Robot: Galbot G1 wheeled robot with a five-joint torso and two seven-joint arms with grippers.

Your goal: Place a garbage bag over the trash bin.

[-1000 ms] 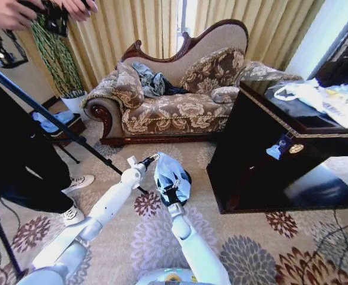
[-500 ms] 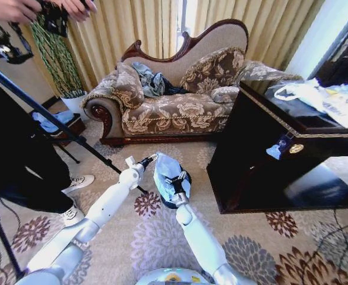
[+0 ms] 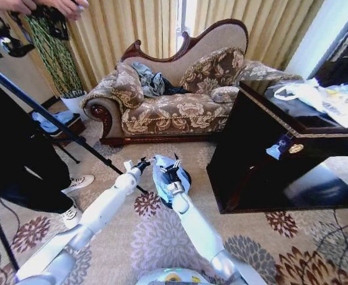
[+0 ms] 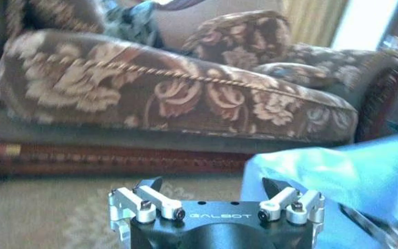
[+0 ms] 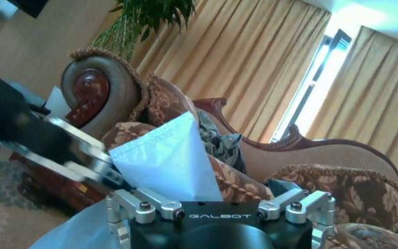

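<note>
A: Head view: we look down at a patterned carpet (image 3: 162,237) with our two white arms reaching forward. In the middle of the floor, just in front of the floral sofa (image 3: 168,101), stands the trash bin (image 3: 184,178), a small black cylinder mostly draped by the garbage bag (image 3: 162,175), pale blue and crinkly.

B: Where are our grippers?

A: The left gripper (image 3: 143,162) sits at the bag's left edge, close to a raised corner of plastic. In the left wrist view, the left gripper (image 4: 216,188) has its fingers spread apart with nothing between them; the blue bag (image 4: 337,176) lies just beside it, and the sofa (image 4: 171,98) stands behind.

B: And the right?

A: The right gripper (image 3: 173,168) rests above the bin, on top of the bag. In the right wrist view, the right gripper (image 5: 221,193) also has its fingers parted, and a peak of pale bag (image 5: 164,158) rises between them, though we cannot tell if either finger touches it. The left gripper (image 5: 81,155) appears there too, at the edge of that peak.

B: What else is around?

A: A dark wooden cabinet (image 3: 269,160) stands to the right, with white plastic bags (image 3: 316,98) on top. Gold curtains (image 3: 132,29) hang behind the sofa, and a black tripod leg (image 3: 49,119) crosses on the left.
</note>
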